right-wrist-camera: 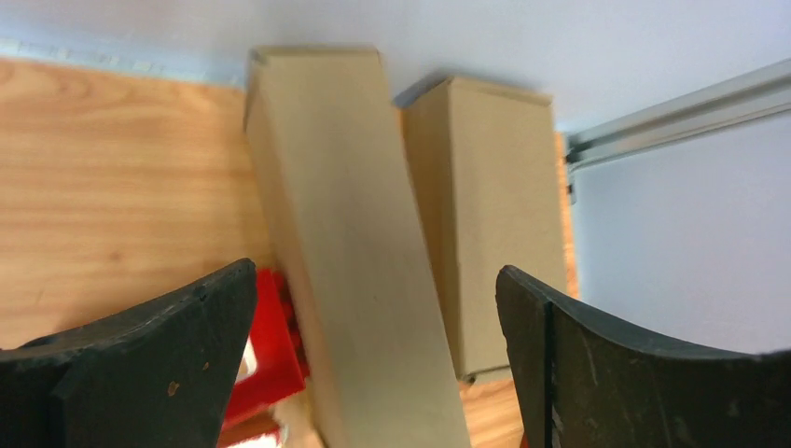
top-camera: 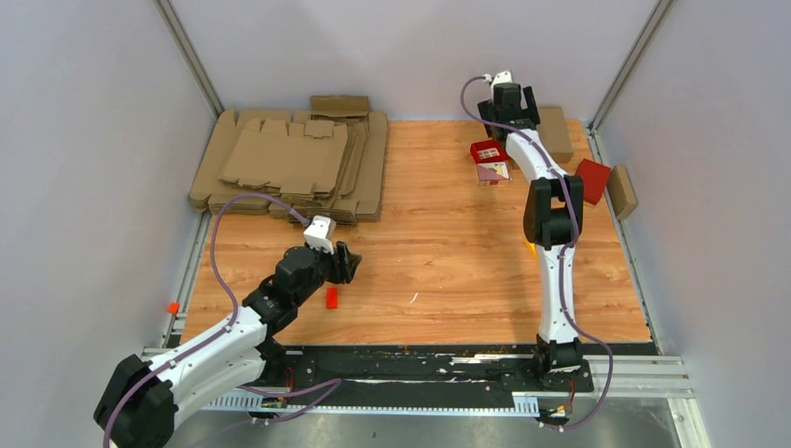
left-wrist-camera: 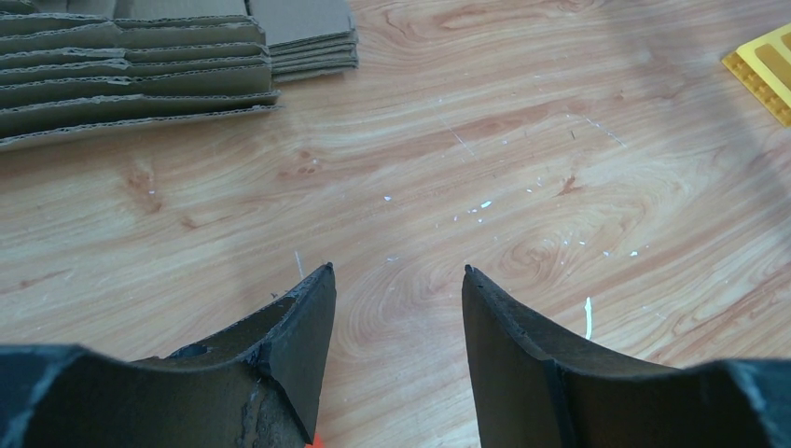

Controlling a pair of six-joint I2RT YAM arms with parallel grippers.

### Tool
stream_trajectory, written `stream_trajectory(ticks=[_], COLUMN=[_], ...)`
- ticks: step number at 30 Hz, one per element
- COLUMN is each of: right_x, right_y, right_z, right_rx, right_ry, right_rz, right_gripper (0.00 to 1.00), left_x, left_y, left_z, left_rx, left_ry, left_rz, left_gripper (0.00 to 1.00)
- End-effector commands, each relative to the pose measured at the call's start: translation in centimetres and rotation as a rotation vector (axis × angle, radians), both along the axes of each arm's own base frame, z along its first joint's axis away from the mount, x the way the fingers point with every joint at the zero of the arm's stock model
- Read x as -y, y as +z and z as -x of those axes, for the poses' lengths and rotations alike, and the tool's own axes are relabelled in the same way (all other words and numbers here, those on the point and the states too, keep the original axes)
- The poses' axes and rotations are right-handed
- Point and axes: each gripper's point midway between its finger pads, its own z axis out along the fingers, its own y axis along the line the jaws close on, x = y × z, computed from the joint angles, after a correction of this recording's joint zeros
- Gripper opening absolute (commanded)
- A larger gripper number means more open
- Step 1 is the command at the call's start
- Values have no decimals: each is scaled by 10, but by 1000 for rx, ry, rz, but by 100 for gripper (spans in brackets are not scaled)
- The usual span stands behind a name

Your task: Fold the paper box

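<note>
Right tool hides the paper box base (edges cropped).

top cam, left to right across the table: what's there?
Stack of flat cardboard sheets → left claw → small red box → right claw → folded brown carton → red box → brown carton leaning at the right edge.

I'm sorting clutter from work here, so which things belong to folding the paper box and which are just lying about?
Belongs to the job:
paper box
flat cardboard stack

Just lying about:
red boxes
second brown carton
yellow piece
small red bit
</note>
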Motion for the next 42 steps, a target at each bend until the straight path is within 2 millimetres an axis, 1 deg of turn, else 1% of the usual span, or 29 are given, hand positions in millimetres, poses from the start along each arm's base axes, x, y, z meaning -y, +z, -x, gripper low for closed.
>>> stream_trajectory(ticks=[1, 3, 6, 7, 9, 11, 14, 15, 16, 17, 18, 19, 21, 22, 23, 24, 25, 26, 27, 28, 31, 33, 35, 38, 40, 42], right_x=[-18, -25, -45, -50, -59, -64, -68, -74, -84, -95, -100, -102, -102, -100, -97, -92, -87, -82, -75, -71, -57, -45, -27, 1, 12, 18], right_y=[22, 27, 37, 47, 52, 60, 69, 70, 72, 75, 74, 73, 65, 59, 53, 46, 38, 23, 15, 4, -21, -34, -43, -49, -50, -48], right_z=[20, 31, 50, 58, 71, 81, 84, 84, 82, 80, 78, 74, 65, 60, 56, 51, 45, 39, 34, 30, 19, 14, 11, 8, 6, 5], right_rx=[7, 9, 12, 26, 27, 42, 57, 46, 31, 19, 7, 1, -15, -24, -34, -43, -50, -70, -78, -98, -130, -132, -112, -79, -63, -56], right_ry=[36, 63, 143, 159, 185, 197, 234, 269, 327, 380, 403, 408, 387, 365, 342, 317, 287, 263, 230, 217, 166, 122, 37, -68, -98, -101], right_rz=[-145, -189, -294, -330, -390, -432, -451, -461, -480, -502, -515, -525, -534, -531, -523, -511, -494, -482, -463, -461, -470, -469, -428, -376, -369, -369], right_gripper=[100, 100, 100, 100, 100, 99, 87, 83, 79, 70, 61, 51, 26, 13, 3, 0, 0, 0, 0, 0, 0, 0, 0, 0, 0, 0], left_x=[-1, -1, 1, 1, 1, 2, 1, 1, 1, 1, 1, 1, 1, 1, 1, 1, 1, 1, 1, 1, 1, -1, -1, -3, -3, -2], left_y=[7, 7, 6, 5, 5, 6, 5, 5, 4, 4, 5, 5, 5, 4, 4, 4, 3, 3, 3, 2, 2, 3, 4, 3, 4, 3], left_z=[-4, -4, -4, -4, -4, -4, -4, -4, -4, -4, -4, -4, -4, -4, -4, -4, -4, -5, -4, -5, -5, -6, -6, -6, -7, -7], left_rx=[28, 26, 21, 19, 19, 20, 20, 19, 18, 18, 19, 19, 19, 18, 16, 17, 15, 14, 12, 12, 12, 18, 25, 27, 29, 27], left_ry=[6, 4, -2, -4, -7, -9, -8, -7, -9, -7, -9, -9, -9, -8, -8, -7, -7, -7, -7, -6, -4, 5, 12, 18, 17, 16], left_rz=[-9, -10, -13, -15, -15, -16, -17, -18, -19, -19, -18, -17, -18, -20, -22, -22, -25, -25, -26, -26, -24, -21, -16, -19, -21, -23], left_gripper=[60, 60, 60, 60, 60, 60, 60, 60, 60, 60, 60, 60, 60, 60, 60, 60, 60, 60, 60, 60, 60, 60, 60, 60, 60, 60])
